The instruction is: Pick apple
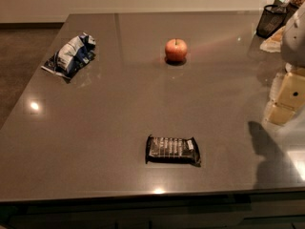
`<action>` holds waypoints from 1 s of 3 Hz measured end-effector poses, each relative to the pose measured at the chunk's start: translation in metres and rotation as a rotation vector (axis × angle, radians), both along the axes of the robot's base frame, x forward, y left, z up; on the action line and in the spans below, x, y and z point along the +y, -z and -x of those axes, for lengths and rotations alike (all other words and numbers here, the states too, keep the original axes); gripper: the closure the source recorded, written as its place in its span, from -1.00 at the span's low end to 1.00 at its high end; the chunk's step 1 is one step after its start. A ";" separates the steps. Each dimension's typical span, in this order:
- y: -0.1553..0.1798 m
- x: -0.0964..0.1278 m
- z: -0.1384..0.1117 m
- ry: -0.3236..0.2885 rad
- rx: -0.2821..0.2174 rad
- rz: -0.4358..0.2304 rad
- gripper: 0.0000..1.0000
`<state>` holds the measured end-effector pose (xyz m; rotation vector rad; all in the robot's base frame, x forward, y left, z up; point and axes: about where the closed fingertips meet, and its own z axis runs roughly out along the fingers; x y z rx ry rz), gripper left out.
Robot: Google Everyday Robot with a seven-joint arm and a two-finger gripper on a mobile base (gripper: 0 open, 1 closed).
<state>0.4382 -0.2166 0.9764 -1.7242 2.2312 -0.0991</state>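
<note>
The apple (176,49) is small, round and red-orange with a short dark stem. It stands upright on the grey table (109,118), towards the far middle. My gripper (285,101) shows at the right edge as pale yellowish parts below a white arm piece. It hangs over the table's right side, well to the right of the apple and nearer to me, touching nothing that I can see.
A dark candy bar wrapper (172,150) lies near the front middle. A crumpled blue-and-white chip bag (71,55) lies at the far left. A black mesh holder (270,20) and some pale items stand at the far right corner.
</note>
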 end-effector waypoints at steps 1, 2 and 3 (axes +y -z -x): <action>0.000 0.000 0.000 0.000 0.000 0.000 -1.00; 0.000 0.000 -0.009 -0.007 0.006 0.008 -1.00; 0.003 0.014 -0.053 0.007 -0.014 0.011 -1.00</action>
